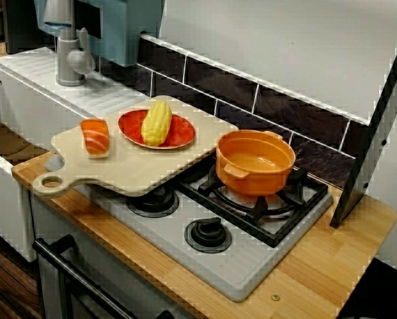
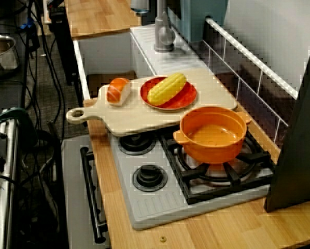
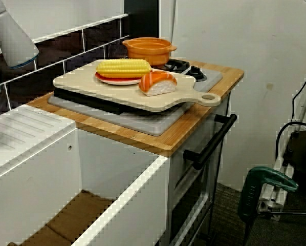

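A yellow corn cob (image 1: 157, 122) lies on its side across a red plate (image 1: 182, 133), left of the frame's centre. Near it to the left, a salmon sushi piece (image 1: 95, 137) sits on the wooden cutting board (image 1: 139, 169).

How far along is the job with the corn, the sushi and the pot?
Placed: corn lies on the red plate, sushi beside it, both on the cutting board. In hand: nothing is held or touched. Left, perhaps: the orange pot on the burner stands empty.
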Available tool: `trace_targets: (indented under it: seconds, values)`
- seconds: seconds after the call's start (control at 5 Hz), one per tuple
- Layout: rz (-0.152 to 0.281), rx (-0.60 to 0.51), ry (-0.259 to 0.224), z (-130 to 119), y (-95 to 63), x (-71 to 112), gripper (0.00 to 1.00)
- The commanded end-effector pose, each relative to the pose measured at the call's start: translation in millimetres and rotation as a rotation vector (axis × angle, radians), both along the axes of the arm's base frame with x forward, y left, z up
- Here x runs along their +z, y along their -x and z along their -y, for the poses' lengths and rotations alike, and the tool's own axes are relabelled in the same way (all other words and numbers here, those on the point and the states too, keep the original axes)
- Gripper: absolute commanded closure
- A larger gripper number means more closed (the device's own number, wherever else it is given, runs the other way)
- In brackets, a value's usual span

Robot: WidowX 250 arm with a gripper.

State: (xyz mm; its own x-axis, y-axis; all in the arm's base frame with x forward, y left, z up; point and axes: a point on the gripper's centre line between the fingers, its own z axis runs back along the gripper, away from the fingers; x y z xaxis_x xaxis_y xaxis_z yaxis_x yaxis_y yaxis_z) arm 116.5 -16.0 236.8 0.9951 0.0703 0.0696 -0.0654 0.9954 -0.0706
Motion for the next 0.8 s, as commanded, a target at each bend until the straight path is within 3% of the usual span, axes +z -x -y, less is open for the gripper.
trace_targets:
  seconds: [0.0,0.2,0.4,0.6]
  values:
    - [0.030,0.110,-0.046,-10,-14.2,-11.6,0.00]
    - [0.056,0.275,-0.129,-10,-27.7,-22.2,0.00]
    - [0.077,0.371,-0.225,-13,-47.7,-37.3,0.00]
    - [0.143,0.528,-0.324,-25,-70.7,-50.0,0.00]
